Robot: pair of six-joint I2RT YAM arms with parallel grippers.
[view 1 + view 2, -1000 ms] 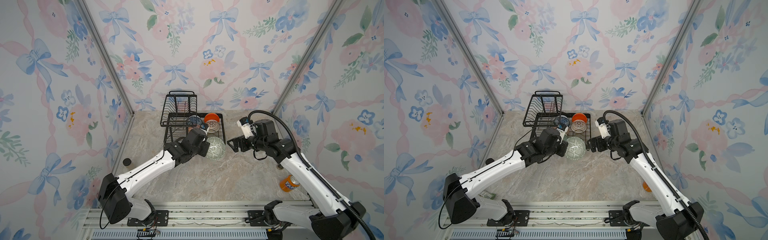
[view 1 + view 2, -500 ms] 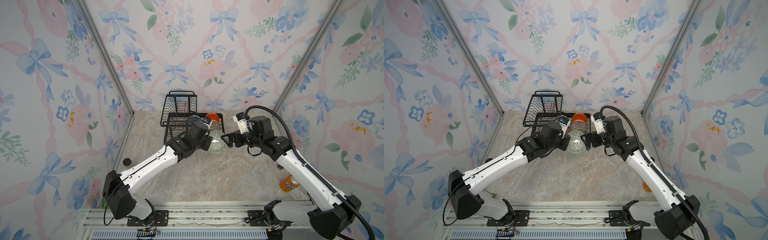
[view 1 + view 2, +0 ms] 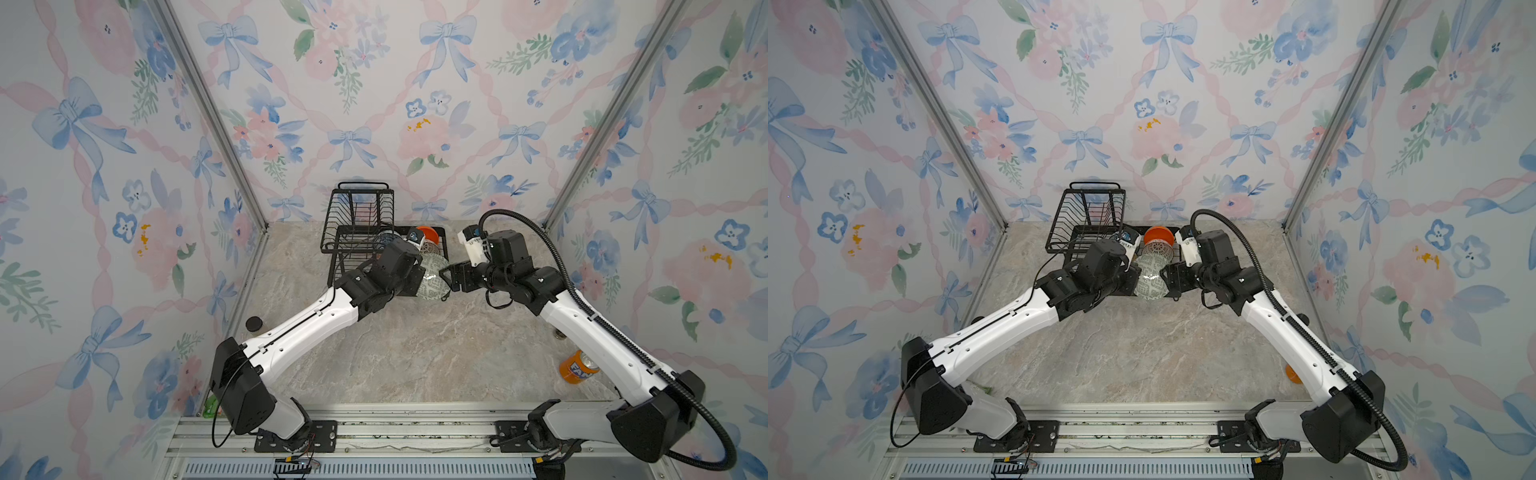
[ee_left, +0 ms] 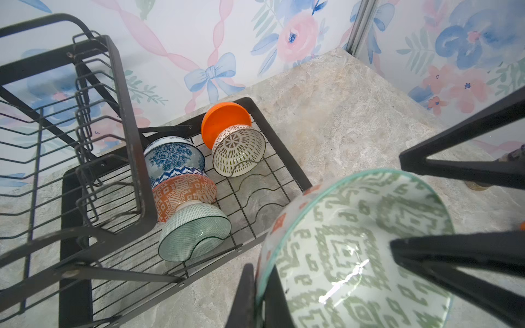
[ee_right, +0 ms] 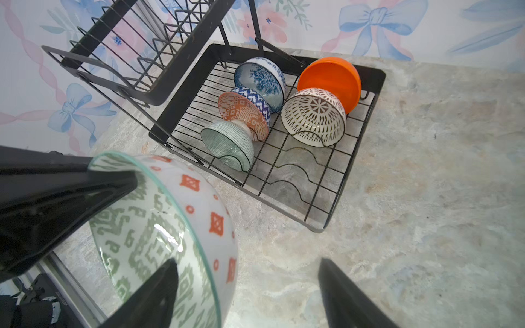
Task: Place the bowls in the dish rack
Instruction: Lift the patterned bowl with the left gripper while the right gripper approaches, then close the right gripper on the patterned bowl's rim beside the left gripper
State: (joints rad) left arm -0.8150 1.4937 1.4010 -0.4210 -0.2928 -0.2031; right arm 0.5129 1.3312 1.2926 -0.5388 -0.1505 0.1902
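Note:
My left gripper [image 4: 257, 274] is shut on the rim of the grey-green geometric bowl [image 4: 355, 250], held tilted just off the front right corner of the dish rack [image 3: 359, 235]. My right gripper [image 5: 247, 262] is open and straddles the opposite rim of that bowl [image 5: 159, 227]: one finger sits inside, the other stands well clear outside. Both top views show the bowl [image 3: 432, 283] [image 3: 1150, 282] between the two wrists. Several bowls stand on edge in the rack's lower tray [image 4: 284, 159]: blue-patterned [image 4: 173, 156], orange-white geometric [image 4: 184, 196], pale celadon [image 4: 196, 233], white lattice [image 4: 238, 150] and plain orange [image 4: 224, 116].
Two wavy slots [image 5: 295, 176] in front of the lattice bowl hold nothing. The raised basket [image 3: 361, 208] takes up the rack's left half. An orange soda can [image 3: 577, 365] lies by the right wall and a small black disc [image 3: 254, 323] by the left wall.
The left arm carried the bowl back toward the rack's front corner. The right gripper moved left onto the bowl's rim and its jaws have narrowed somewhat.

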